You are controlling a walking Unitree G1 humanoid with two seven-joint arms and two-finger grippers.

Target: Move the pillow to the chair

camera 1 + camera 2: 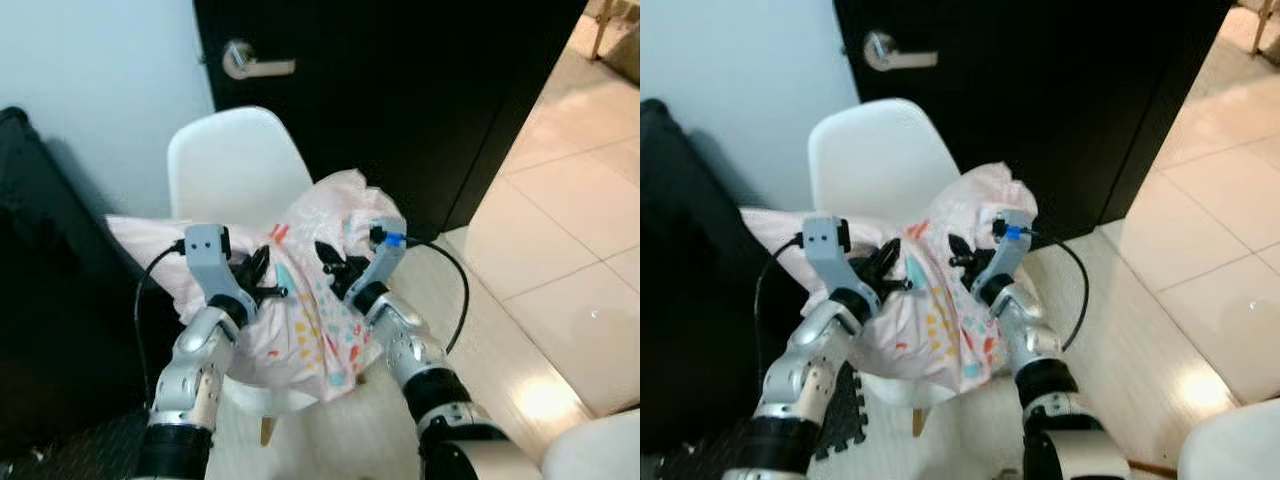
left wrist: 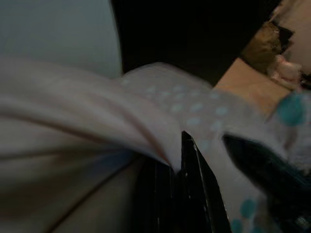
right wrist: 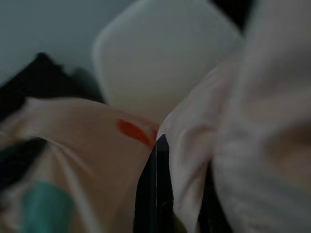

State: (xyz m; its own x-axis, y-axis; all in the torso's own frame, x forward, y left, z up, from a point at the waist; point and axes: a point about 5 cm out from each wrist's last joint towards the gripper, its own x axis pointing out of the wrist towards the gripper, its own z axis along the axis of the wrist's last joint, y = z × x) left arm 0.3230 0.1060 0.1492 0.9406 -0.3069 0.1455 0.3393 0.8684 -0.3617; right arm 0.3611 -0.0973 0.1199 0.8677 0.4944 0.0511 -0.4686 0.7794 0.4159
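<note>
We saw the left gripper [image 1: 262, 278] and right gripper [image 1: 334, 264] each clamped on the pink pillow [image 1: 318, 322] (spotted fabric), the white chair [image 1: 232, 162] beyond them.

The chair [image 1: 232, 165] stands against the dark door [image 1: 400, 90] and pale wall [image 1: 100, 90], closing off approach from behind. A black object [image 1: 45, 300] flanks its left side closely. The tiled floor [image 1: 570, 230] to the right is open (widest access). The pillow [image 1: 310, 290] covers the seat, leaving only the backrest exposed.
</note>
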